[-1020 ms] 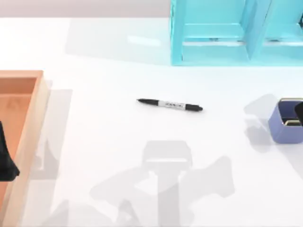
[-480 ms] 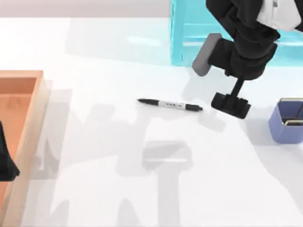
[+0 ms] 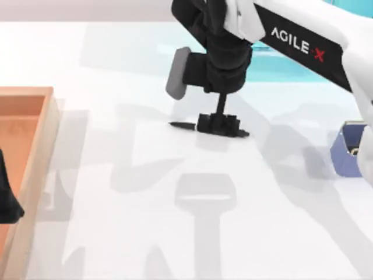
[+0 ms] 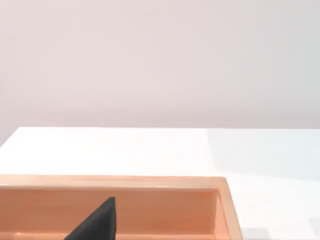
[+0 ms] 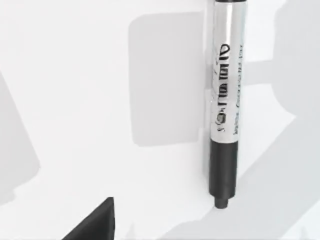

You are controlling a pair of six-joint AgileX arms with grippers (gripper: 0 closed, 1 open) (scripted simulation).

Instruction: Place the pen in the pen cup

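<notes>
The pen [image 3: 182, 125] lies flat at the middle of the table, black with a pale printed band; its two ends stick out either side of my right gripper [image 3: 218, 124]. That gripper hangs straight over the pen's middle, open. In the right wrist view the pen [image 5: 226, 115] lies close below on the white table, beside one black finger [image 5: 95, 225], with nothing gripped. The blue pen cup [image 3: 348, 154] stands at the right edge, partly behind my right arm. My left gripper [image 3: 8, 201] stays parked over the orange tray, open.
An orange wooden tray [image 3: 35, 93] fills the left edge; its inner wall [image 4: 150, 205] shows in the left wrist view. A turquoise shelf [image 3: 285, 71] stands at the back right, largely covered by my right arm.
My right arm has swung in from the right and now sits over the pen's middle. The pen and cup have not moved. The left arm is still.
</notes>
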